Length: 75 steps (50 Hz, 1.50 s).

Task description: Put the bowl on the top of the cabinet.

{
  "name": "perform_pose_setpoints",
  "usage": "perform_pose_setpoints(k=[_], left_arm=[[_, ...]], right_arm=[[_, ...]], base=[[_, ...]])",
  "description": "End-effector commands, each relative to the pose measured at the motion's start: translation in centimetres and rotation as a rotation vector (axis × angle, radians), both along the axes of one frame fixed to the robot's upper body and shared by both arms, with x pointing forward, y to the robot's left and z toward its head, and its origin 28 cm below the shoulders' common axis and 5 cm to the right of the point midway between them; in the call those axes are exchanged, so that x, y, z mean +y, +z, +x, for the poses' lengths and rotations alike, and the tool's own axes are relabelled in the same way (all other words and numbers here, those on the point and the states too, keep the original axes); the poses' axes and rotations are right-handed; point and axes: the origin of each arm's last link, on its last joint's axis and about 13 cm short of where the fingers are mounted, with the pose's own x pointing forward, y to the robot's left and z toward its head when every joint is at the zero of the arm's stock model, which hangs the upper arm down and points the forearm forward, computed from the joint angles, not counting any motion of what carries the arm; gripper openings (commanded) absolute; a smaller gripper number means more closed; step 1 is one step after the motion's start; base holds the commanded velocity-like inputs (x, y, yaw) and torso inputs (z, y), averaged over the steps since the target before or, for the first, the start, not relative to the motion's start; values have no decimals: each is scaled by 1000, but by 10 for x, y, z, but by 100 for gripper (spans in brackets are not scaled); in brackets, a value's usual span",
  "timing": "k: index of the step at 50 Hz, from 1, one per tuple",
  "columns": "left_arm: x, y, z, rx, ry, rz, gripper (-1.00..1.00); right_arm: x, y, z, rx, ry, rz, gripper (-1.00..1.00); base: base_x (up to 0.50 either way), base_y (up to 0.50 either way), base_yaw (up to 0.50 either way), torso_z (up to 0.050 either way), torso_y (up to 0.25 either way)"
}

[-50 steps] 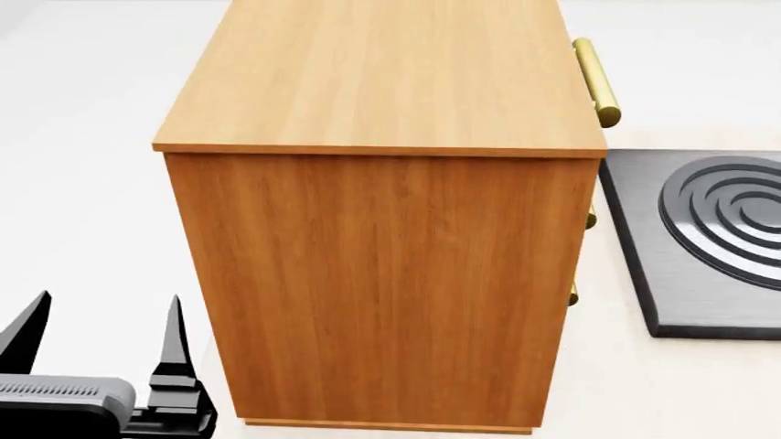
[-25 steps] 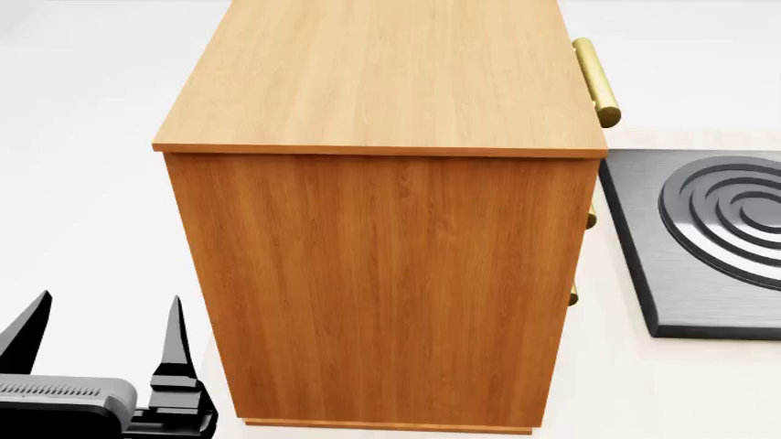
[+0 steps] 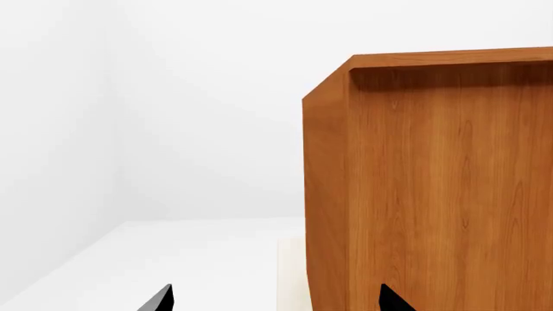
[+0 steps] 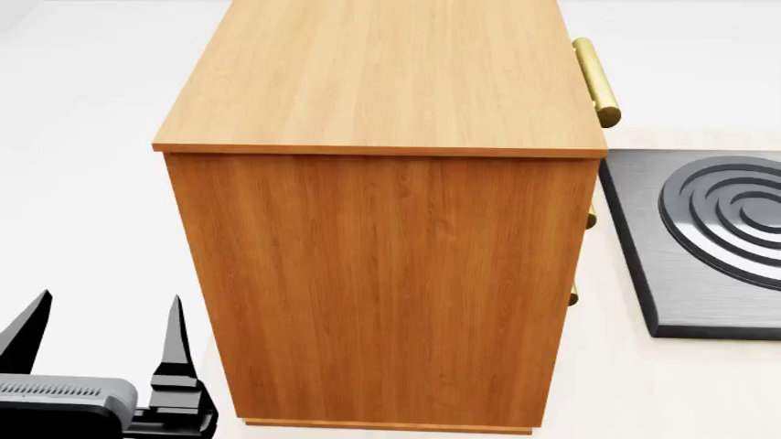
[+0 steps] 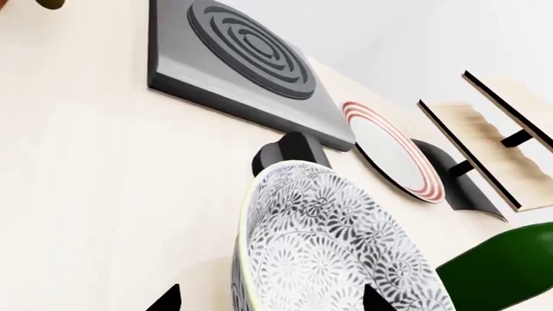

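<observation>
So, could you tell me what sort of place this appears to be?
Probably a simulated kitchen counter: a dark hob with ringed burner, a red-ringed plate and a patterned bowl share the pale worktop, beside a wooden cabinet.

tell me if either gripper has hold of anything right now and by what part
The left gripper is open and holds nothing. The right gripper has its fingertips either side of the bowl, but whether it is gripping it cannot be told.
</observation>
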Motion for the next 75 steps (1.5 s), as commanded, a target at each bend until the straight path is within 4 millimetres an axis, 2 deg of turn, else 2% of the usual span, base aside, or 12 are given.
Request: perform_pose_setpoints(k=[1,17,26,75], left_arm=[[0,-1,0,2,2,-1,100],[0,0,-1,0,2,-1,100],[0,-1,0,2,2,-1,100],[0,-1,0,1,1,2,100]], right_arm=[[-2,0,2,0,-8,-1,100],[-3,0,3,0,-17,2,100],[-4,-8,5,15,-20,8,100],[-7,-10,7,19,-38,9,100]], base=[[0,0,0,0,0],[0,0,0,0,0],[0,0,0,0,0],[0,0,0,0,0]])
